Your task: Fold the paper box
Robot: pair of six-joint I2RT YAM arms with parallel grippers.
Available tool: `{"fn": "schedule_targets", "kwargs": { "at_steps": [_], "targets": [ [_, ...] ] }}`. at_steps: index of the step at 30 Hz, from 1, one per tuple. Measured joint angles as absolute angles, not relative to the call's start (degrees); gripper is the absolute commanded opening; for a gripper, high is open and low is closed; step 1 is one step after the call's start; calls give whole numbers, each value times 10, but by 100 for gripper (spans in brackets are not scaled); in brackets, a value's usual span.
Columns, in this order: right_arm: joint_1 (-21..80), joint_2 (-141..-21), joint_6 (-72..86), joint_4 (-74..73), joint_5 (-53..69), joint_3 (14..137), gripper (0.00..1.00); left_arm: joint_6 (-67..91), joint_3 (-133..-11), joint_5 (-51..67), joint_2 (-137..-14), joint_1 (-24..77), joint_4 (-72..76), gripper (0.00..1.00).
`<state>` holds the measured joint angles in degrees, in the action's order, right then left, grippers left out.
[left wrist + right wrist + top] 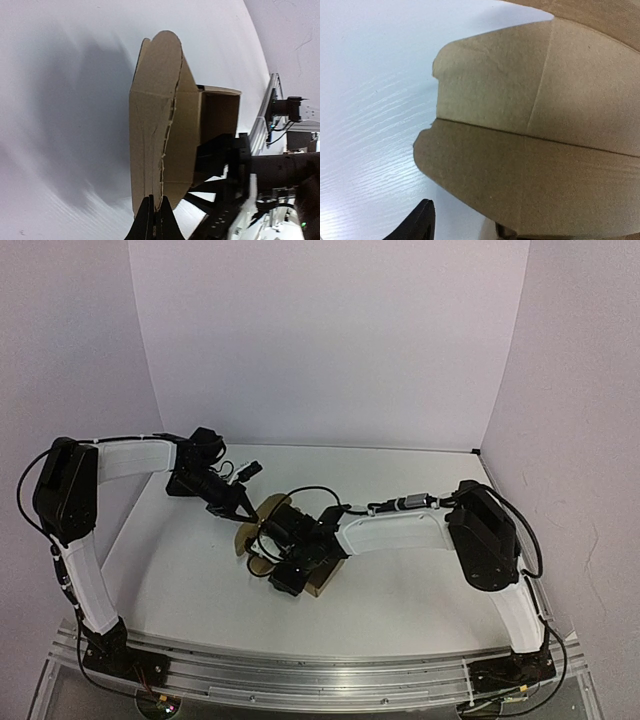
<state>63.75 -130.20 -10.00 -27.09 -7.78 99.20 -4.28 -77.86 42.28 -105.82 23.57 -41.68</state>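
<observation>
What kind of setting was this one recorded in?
Probably a lab tabletop booth for robot recordings: plain white panels wall in a white table, and two arms are bolted to an aluminium rail at its near edge, working a paper box.

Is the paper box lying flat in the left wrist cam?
No. The paper box has walls folded up around an open cavity, with a rounded flap raised.
</observation>
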Motion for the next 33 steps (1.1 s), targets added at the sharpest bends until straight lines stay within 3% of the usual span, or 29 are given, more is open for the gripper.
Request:
{"fn": "schedule_targets", "kwargs": {
  "at_steps": [4,15,17,21,22,27,33],
  "targets": [
    [637,-1261,-97,-270,-65,967,73,-80,-791,377,-1058,237,-427,0],
    [635,-1122,-62,-257,0,920,71,-135,-799,333,-1058,245,-444,0],
    [632,-1107,-29,-255,0,903,61,-142,-807,329,-1058,246,-450,0],
    [606,-1053,83,-252,-17,828,21,-156,-828,328,-1058,249,-460,0],
    [596,-1033,110,-250,-24,803,16,-160,-832,328,-1058,250,-463,0],
    [562,-920,255,-251,-53,652,3,-166,-841,328,-1058,259,-474,0],
    [579,-903,340,-201,-33,546,0,-167,-866,328,-1058,269,-496,0]
  ]
}}
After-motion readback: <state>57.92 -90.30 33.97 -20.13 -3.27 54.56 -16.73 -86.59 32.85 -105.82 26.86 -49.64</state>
